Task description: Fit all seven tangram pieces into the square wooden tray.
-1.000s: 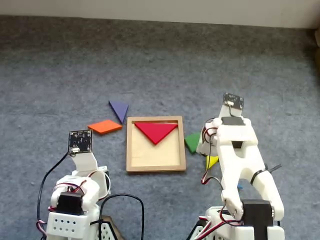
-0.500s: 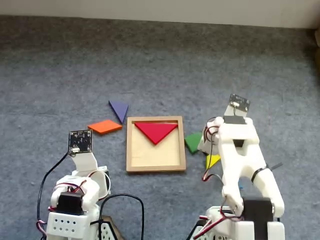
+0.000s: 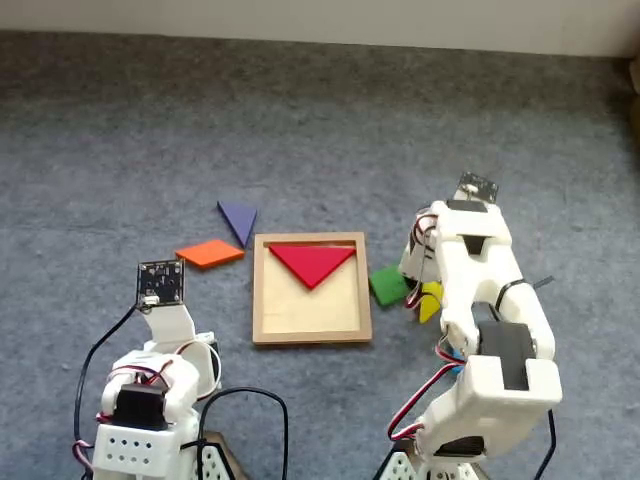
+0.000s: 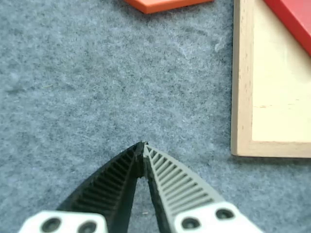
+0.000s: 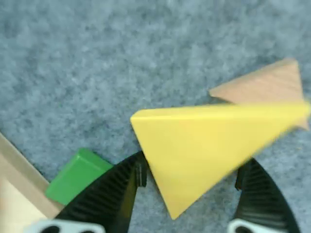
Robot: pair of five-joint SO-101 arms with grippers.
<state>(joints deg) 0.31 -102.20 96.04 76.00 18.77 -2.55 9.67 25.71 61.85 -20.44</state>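
The square wooden tray (image 3: 262,338) lies mid-table with a red triangle (image 3: 312,262) inside along its far edge. Just right of the tray is a green square (image 3: 388,285). My right gripper (image 3: 426,300) is beside it, shut on a yellow triangle (image 3: 431,297); the right wrist view shows the yellow triangle (image 5: 204,145) tilted between the fingers above the carpet, with a plain wooden triangle (image 5: 262,87) beyond it. A purple triangle (image 3: 239,220) and an orange parallelogram (image 3: 209,253) lie left of the tray. My left gripper (image 4: 143,144) is shut on nothing, over carpet beside the tray's rim (image 4: 241,97).
Grey carpet covers the table, with open room on the far side. The green square (image 5: 77,174) and the tray corner (image 5: 14,194) sit close to my right gripper (image 5: 189,172). The orange parallelogram (image 4: 165,4) lies ahead of my left gripper.
The right arm has shifted and turned, and the yellow triangle has moved with its gripper away from the table's front, closer to the green square. The left arm has kept still.
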